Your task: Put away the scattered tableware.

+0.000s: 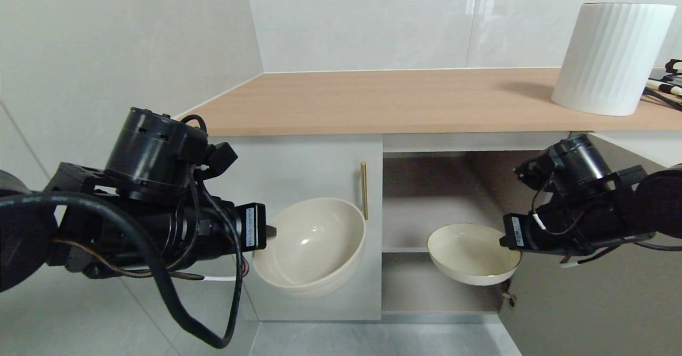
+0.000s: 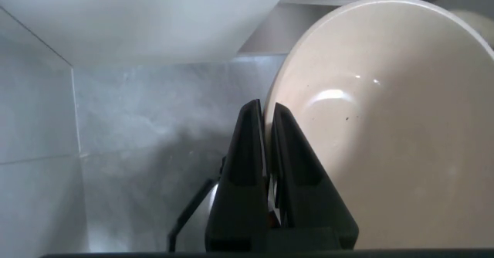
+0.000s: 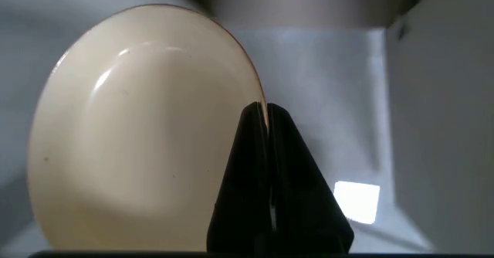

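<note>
Left gripper (image 1: 270, 232) pinches the rim of the deep cream bowl (image 1: 311, 247), which is tilted in the air before the closed cabinet door (image 1: 314, 167). Right gripper (image 1: 503, 240) pinches the rim of the shallow cream bowl (image 1: 471, 252), which is near level at the open compartment's shelf edge (image 1: 403, 249). The shelf lies directly beyond it, so the right arm is probably nearer.

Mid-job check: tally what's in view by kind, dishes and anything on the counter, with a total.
Bowls: 2, deep bowl in the left hand, shallow bowl in the right hand
White ribbed container: 1, on the counter
Total: 3, leaving out the cut-off sticks at the counter's right edge
</note>
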Tool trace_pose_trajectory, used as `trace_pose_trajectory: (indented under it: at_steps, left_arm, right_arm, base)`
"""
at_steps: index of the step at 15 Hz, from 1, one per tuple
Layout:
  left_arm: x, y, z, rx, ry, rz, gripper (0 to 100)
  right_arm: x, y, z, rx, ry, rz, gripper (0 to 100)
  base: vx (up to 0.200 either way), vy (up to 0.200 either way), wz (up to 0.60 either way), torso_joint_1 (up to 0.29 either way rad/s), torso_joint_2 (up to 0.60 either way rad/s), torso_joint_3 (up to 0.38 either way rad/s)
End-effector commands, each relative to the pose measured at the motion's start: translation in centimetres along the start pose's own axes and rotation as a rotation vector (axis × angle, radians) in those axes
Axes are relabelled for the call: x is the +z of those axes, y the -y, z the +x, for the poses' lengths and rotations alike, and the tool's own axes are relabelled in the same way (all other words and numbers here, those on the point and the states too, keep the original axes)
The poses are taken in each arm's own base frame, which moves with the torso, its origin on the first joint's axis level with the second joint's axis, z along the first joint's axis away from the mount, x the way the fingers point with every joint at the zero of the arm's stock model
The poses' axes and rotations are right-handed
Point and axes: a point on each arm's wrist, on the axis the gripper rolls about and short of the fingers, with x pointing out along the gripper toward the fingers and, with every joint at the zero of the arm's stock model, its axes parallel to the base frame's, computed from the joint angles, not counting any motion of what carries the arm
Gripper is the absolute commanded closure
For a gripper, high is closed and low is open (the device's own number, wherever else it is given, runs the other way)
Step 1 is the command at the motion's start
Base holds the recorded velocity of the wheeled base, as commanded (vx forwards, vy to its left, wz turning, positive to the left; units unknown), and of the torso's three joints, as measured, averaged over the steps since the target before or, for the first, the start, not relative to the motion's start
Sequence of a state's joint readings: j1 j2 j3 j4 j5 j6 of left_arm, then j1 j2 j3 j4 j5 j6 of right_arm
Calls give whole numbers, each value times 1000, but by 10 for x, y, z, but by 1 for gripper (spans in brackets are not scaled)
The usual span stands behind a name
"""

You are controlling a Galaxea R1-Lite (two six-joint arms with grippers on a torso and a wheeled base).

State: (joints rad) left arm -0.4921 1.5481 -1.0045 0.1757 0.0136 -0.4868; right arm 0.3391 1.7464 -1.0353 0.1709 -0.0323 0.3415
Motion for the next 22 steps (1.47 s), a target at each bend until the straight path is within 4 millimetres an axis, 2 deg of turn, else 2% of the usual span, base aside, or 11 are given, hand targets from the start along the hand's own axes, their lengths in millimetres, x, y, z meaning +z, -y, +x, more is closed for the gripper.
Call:
trace_pose_trajectory:
  at_steps: [1, 3, 4, 7, 11, 14, 17, 21, 22]
  left_arm:
    - [1, 0, 0, -1, 3, 2, 100]
    - [0, 0, 2, 1, -1, 2, 100]
    - [0, 0, 3, 2, -4, 2, 100]
    - [-2, 0, 9, 11, -24, 4, 100]
    - [-1, 0, 10, 9, -18, 3, 100]
    - [-2, 0, 14, 15, -28, 2, 100]
    - [-3, -1, 17, 20, -38, 2, 100]
    - [-4, -1, 23, 28, -51, 3, 100]
    - [-5, 0, 23, 25, -53, 6, 100]
  right_arm:
    - [6, 4, 51, -39, -4, 3, 100]
    - [14, 3, 93, -57, 41, 8, 100]
    - [16, 3, 103, -74, 42, 9, 100]
    - [36, 15, 164, -164, 69, 41, 100]
    - [44, 22, 212, -239, 100, 55, 100]
    - [50, 29, 238, -258, 127, 59, 100]
    - [48, 38, 252, -299, 171, 73, 100]
    - [51, 43, 259, -293, 227, 85, 100]
    - [48, 45, 269, -299, 228, 73, 100]
  base:
    - [0, 0, 0, 0, 0, 0]
    - [0, 0, 0, 0, 0, 0]
    - [0, 0, 0, 0, 0, 0]
    - [0, 0, 0, 0, 0, 0]
    - [0, 0, 0, 0, 0, 0]
    - [0, 0, 0, 0, 0, 0]
    - [0, 0, 0, 0, 0, 0]
    - [0, 0, 0, 0, 0, 0]
    - [0, 0, 0, 0, 0, 0]
